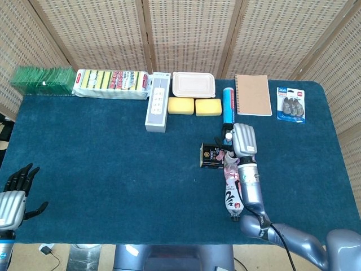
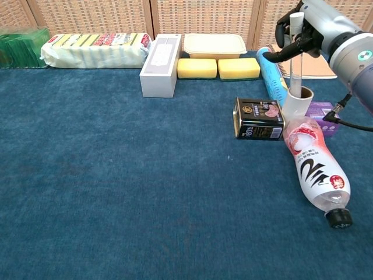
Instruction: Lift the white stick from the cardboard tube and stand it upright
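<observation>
White stick (image 2: 295, 55) stands upright with its lower end inside the cardboard tube (image 2: 296, 104), its top pinched by the right robot hand (image 2: 300, 32); far left, the left robot hand (image 1: 14, 197) hangs wide off the bench (image 2: 116, 175)

— What colours do we see on the table (image 2: 116, 192)?

— We see a dark blue cloth on it. The white stick (image 2: 294, 58) stands in a pale beige cardboard tube (image 2: 297, 104). The right hand (image 2: 303, 32) is silver-grey with black fingers (image 2: 284, 34).

— And near the tube?

— We see a black tin (image 2: 259, 118) with a gold pattern, and a clear bottle (image 2: 315, 168) with a pink, white and black label and a black cap.

— And at the back?

— We see two yellow sponges (image 1: 194, 106), a cream box (image 1: 193, 84), a brown notebook (image 1: 252, 95), a light blue roll (image 1: 228, 105) and a green stack (image 1: 43, 81). The left hand (image 1: 14, 197) is also silver with black fingers.
</observation>
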You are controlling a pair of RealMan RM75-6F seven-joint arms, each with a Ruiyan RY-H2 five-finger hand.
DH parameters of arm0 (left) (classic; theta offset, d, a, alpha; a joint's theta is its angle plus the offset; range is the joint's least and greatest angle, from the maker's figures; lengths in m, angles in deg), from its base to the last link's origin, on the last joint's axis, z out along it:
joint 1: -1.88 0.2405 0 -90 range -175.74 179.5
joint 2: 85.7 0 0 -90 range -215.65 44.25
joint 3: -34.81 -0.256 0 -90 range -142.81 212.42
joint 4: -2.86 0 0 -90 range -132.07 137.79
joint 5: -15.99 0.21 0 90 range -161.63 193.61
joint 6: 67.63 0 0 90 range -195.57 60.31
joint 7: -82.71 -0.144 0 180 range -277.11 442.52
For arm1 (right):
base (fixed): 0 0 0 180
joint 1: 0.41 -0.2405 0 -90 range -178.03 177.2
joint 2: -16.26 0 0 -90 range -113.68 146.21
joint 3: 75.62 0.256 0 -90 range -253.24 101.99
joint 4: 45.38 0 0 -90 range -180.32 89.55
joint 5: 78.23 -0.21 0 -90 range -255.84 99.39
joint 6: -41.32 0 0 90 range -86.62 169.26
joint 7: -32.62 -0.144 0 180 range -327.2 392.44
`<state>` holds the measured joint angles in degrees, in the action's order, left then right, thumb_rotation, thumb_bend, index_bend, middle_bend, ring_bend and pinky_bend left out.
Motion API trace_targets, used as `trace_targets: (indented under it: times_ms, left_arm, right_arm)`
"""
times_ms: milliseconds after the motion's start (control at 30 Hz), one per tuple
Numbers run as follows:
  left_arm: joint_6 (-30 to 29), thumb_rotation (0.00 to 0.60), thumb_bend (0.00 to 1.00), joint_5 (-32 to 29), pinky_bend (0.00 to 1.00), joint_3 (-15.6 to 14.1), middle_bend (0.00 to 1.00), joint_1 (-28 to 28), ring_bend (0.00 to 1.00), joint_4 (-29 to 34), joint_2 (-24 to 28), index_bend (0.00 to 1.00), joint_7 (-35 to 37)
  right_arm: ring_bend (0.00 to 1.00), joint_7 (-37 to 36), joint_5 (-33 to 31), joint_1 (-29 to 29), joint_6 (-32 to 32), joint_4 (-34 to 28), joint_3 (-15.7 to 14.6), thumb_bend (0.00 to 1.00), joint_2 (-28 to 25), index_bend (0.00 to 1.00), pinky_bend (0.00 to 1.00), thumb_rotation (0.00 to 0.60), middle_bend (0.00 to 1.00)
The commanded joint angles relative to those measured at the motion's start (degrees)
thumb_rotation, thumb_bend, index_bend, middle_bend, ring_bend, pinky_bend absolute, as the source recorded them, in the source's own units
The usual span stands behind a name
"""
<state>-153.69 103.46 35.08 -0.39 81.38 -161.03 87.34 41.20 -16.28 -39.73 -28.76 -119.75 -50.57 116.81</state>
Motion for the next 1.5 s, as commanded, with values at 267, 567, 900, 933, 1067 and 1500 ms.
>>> trace_targets:
  times_ms: [267,567,900,933,1067,1500]
  left_arm:
    - [0.24,0.600,0.19,-0.15,0.13,0.00,0.00,-0.13,0.00,0.38,0.25,0.05,-0.25]
    - [-0.19,0.600,0.19,-0.09,0.13,0.06,0.00,-0.04,0.00,0.58,0.35,0.05,-0.44]
    - [-0.57,0.600,0.19,0.02,0.13,0.09,0.00,0.04,0.00,0.73,0.51,0.05,-0.33]
    - [-0.57,0.600,0.20,0.02,0.13,0.09,0.00,0.05,0.00,0.74,0.52,0.05,-0.32]
    - [-0.55,0.600,0.19,-0.01,0.13,0.15,0.00,0.00,0.00,0.74,0.54,0.05,-0.21]
    - [-0.73,0.600,0.19,0.14,0.13,0.10,0.00,0.03,0.00,0.71,0.66,0.05,0.30]
  right_arm:
    - [0.95,-0.06,0.65,-0.43,-0.91,-0.66,0.40,0.33,-0.43,0.74,0.89,0.600,0.89]
    - [0.95,-0.50,0.31,-0.63,-1.03,-1.44,0.88,0.33,-0.85,0.74,0.90,0.600,0.89]
    - [0.95,-0.70,-0.02,-1.16,-1.59,-2.49,1.88,0.34,-1.19,0.74,0.90,0.600,0.89]
    - [0.95,-0.64,-0.03,-1.19,-1.64,-2.54,1.91,0.34,-1.21,0.74,0.90,0.600,0.89]
    - [0.95,0.06,0.09,-1.48,-2.21,-3.37,2.30,0.34,-1.68,0.74,0.90,0.600,0.89]
    - [0.96,0.94,-0.43,-1.83,-3.38,-5.62,3.39,0.34,-3.09,0.74,0.90,0.600,0.89]
